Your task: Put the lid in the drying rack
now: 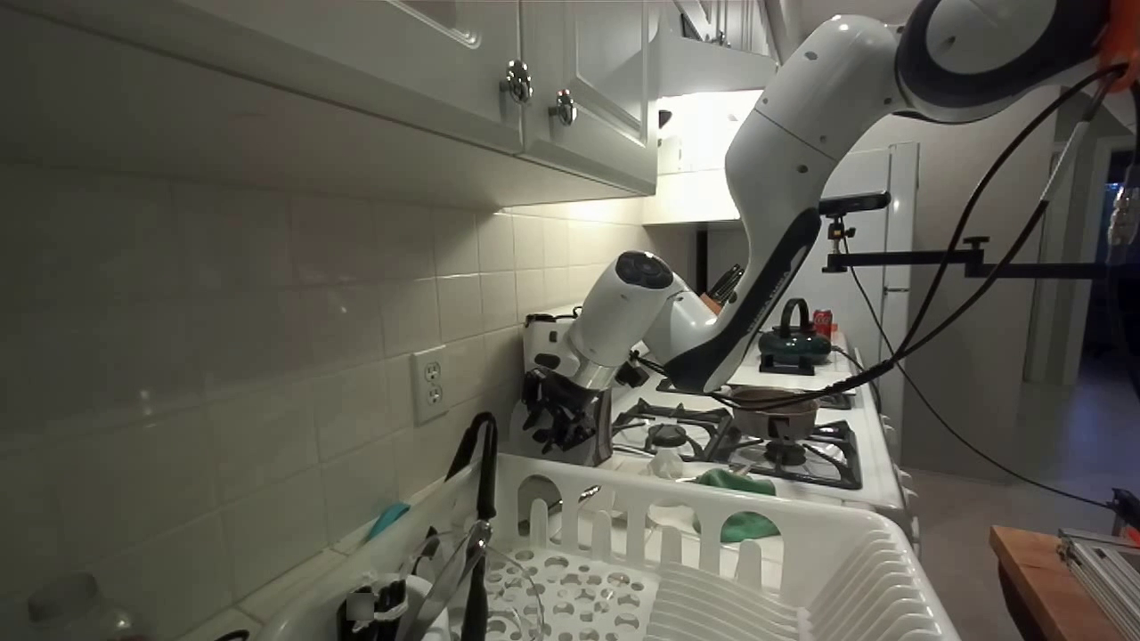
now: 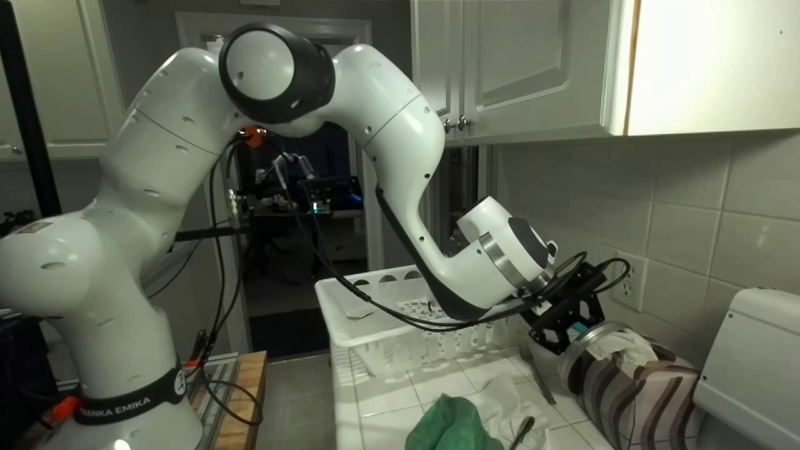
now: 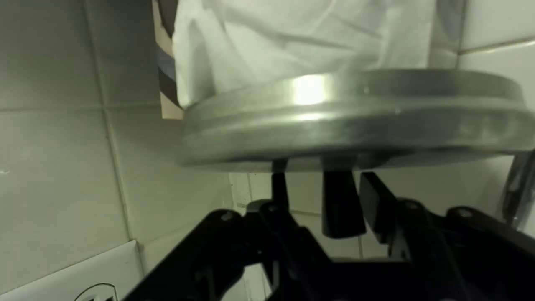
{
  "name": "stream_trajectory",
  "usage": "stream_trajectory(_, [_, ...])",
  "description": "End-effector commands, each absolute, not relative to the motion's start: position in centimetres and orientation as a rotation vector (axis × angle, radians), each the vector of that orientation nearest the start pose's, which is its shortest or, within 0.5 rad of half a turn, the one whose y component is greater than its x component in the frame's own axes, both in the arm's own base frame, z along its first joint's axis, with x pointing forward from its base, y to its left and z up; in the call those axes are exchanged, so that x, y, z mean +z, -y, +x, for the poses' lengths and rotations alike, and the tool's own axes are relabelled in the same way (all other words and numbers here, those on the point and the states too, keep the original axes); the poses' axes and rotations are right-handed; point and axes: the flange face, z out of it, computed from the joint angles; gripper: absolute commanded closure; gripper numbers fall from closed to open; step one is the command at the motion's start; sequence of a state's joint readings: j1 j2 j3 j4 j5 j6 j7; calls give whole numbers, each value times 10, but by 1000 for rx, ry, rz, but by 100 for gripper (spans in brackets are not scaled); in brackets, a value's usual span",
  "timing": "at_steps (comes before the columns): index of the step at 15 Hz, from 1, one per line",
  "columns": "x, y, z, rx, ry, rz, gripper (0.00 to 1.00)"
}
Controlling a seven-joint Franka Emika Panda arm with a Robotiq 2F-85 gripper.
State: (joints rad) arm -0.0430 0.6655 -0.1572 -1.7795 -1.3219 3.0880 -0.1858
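Observation:
The silver lid [image 3: 355, 113] spans the wrist view edge-on, with its black knob [image 3: 342, 205] pointing toward my gripper. In an exterior view the lid [image 2: 586, 342] stands tilted against a striped bag holding white paper. My gripper [image 3: 324, 179] is open, one finger on each side of the knob. The right finger is close to the knob and a wider gap shows on the left. The gripper also shows in both exterior views [image 1: 565, 427] [image 2: 565, 315]. The white drying rack [image 1: 837, 530] stands on the counter, away from the gripper, and shows in both exterior views [image 2: 400, 356].
The striped bag [image 2: 631, 400] and a white appliance [image 2: 750, 356] stand by the tiled wall. A green cloth [image 2: 450, 428] and utensils lie on the counter. Black-handled utensils [image 1: 481, 472] stand in the rack's corner. Cabinets [image 1: 579, 160] hang above. The stove holds a pot [image 1: 775, 414].

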Motion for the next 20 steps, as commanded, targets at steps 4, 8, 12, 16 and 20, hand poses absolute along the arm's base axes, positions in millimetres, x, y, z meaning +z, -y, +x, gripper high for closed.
stream_trajectory(4, [221,32,670,477,-1552,1920,98])
stream_trajectory(8, [246,6,677,535,-1547,1867,93])
stream_trajectory(12, [280,-18,681,638,-1436,1884,93])
stream_trajectory(16, [307,-20,658,738,-1248,2006,93])
stream_trajectory(20, [329,-26,630,862,-1064,2139,93])
